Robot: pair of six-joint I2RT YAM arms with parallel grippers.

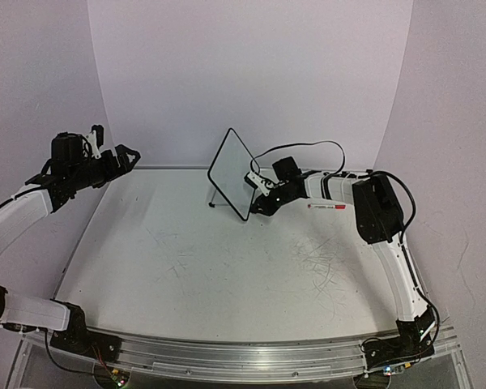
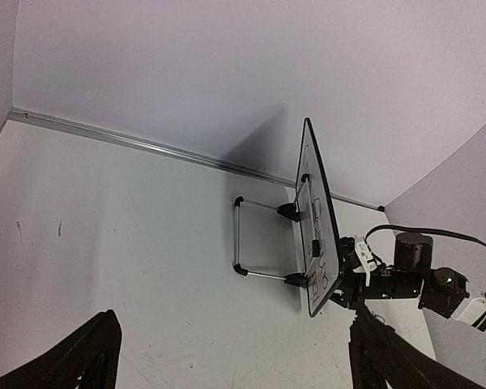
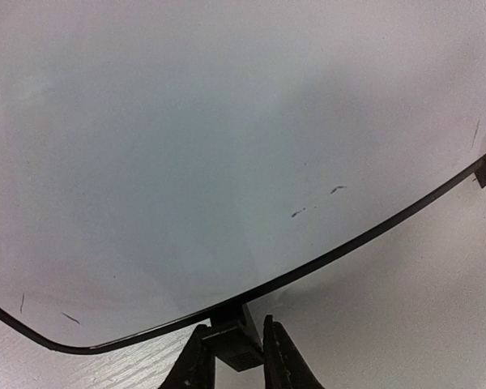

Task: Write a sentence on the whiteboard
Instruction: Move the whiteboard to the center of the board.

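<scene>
1. Whiteboard [image 1: 231, 172] stands tilted at the far middle of the table [image 1: 186, 267]. Its face shows no lettering, so I judge writing not begun.
2. My left pincer [image 1: 130, 156] hangs wide open, well apart at the left.
3. My right pincer [image 3: 235, 326] is narrow, pinching the board's black foot [image 3: 236, 347]; steadying, I think.
4. Red-capped marker [image 1: 327, 207] lies nearby; next I must pick it up.

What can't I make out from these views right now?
- Whiteboard face: upper part cut off in right wrist view; edge-on in left wrist view.
- Whether the right pincer touches the foot: black on black in right wrist view.
- Marker, capped or not: too small in top view.
</scene>
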